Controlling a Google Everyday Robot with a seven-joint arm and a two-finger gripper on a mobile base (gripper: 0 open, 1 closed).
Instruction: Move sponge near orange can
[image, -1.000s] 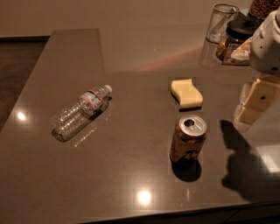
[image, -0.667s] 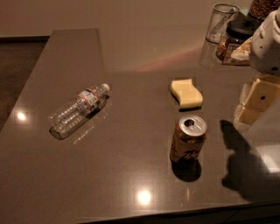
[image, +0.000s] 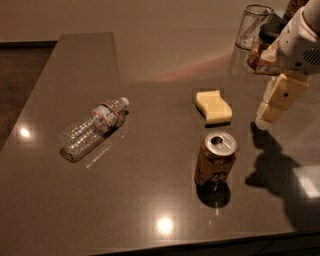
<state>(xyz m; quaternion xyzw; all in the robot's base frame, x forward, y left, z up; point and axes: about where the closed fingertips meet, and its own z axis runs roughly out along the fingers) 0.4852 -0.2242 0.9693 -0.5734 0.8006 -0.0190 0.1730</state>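
The sponge (image: 214, 106) lies flat on the bench (image: 150, 200) just beyond the upright orange can (image: 215, 161), while the gripper (image: 269, 114) hovers to the sponge's right, fully open.

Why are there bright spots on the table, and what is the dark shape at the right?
In the camera view, the bright spots are likely lamps mirrored in the glossy table; the dark shape is the shadow of the gripper, which hangs above the table's right side; the orange can casts a small shadow too.
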